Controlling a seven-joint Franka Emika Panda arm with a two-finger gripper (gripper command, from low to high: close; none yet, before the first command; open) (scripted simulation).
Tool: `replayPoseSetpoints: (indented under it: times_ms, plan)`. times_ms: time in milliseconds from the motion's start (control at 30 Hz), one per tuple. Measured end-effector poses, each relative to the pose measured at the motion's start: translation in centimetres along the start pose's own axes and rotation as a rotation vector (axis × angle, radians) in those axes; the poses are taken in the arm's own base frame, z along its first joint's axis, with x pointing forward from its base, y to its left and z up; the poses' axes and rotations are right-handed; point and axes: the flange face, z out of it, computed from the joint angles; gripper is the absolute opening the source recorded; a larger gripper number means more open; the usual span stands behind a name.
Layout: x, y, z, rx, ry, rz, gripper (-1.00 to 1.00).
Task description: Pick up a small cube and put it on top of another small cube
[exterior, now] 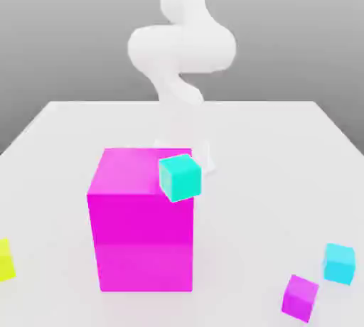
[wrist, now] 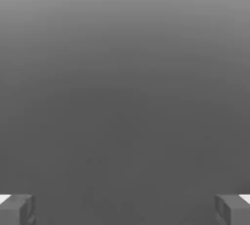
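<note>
Hand view: my gripper (wrist: 125,212) is wide open w/ nothing between its fingertips. Sky-blue small cube (exterior: 339,263) sits near exterior view's right edge, beside magenta cube (exterior: 299,296). Approach top-down, centred, avoiding neighbour.

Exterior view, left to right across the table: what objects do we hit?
Yellow cube → big magenta block → small magenta cube → sky-blue cube. The turquoise cube overlaps the block's right edge, so I left it out of the order.

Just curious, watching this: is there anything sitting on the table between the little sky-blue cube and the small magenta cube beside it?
No. In the exterior view the sky-blue cube and small magenta cube sit apart, with bare white table between them.
</note>
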Motion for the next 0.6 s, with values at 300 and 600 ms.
replayPoseSetpoints:
  times_ms: [300,600]
  plan:
    - [-9.7,-4.4,16.8,-0.066,-0.264,-0.363,0.0]
    - [-25.7,-4.5,29.3,-0.101,-0.523,-0.751,0.0]
